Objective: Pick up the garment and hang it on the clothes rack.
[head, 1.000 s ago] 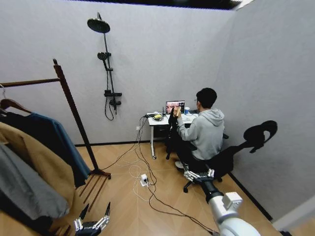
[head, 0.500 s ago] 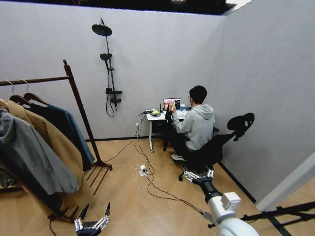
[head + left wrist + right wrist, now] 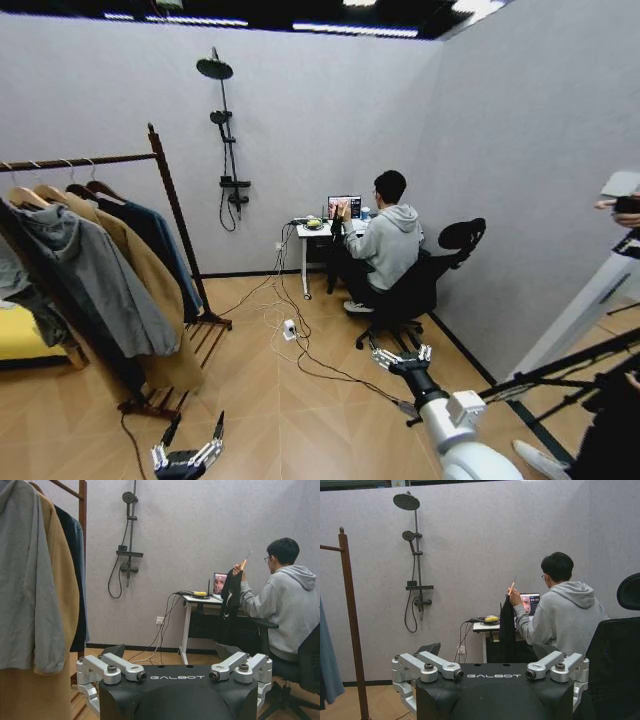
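Distance is my risk: left gripper [image 3: 186, 458] and right gripper [image 3: 402, 358] both hang released, while the garment [image 3: 160, 245] waits in the seated man's hand at the desk.

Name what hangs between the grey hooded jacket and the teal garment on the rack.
In the head view, a long tan coat hangs between the grey hooded jacket and the teal garment.
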Tool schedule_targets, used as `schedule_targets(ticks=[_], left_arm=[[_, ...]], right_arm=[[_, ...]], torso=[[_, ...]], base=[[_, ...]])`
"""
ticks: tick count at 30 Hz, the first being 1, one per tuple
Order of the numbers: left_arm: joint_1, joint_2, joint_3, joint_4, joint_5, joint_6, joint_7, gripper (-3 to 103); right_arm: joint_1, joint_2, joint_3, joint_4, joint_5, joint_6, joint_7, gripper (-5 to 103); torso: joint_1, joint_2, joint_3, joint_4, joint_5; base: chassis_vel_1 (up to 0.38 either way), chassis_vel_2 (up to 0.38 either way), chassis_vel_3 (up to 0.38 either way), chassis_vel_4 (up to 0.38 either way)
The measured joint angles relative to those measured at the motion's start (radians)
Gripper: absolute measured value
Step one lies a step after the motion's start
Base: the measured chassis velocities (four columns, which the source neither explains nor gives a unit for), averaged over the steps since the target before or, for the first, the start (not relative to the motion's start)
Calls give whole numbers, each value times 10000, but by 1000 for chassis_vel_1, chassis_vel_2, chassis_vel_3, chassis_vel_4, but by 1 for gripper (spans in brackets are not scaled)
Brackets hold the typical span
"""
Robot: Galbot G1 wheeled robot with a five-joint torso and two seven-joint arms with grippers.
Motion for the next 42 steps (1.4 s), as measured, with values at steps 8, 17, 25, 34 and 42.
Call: schedule_targets(ticks=[8,17,25,34,42], left_arm=[[0,0,1,0,0,0,0,100],[0,0,1,0,0,0,0,100],[1,0,0,0,0,0,0,100],[0,0,1,0,0,0,0,100],[0,0,0,0,0,0,-1,100]], right_arm=[[56,-19,-80,-19,4,11,-26,100],[91,-28,-153,-49,-13,154,-134,100],[120,41,-271,-158,-228,401,-341,100],[66,55,-341,-92,-348,401,-337,100],[22,76,-412,22,-435,401,-316,100]], torso=[[0,0,0,-1,7],[-2,1,0,-2,7],[-6,3,-1,0,4],[8,-4,3,1,3],[-2,0,0,1,2]], base=[[219,-228,-228,228],[214,-207,-215,211],[88,-89,-103,111],[-22,37,37,-17],[24,-3,-3,5]])
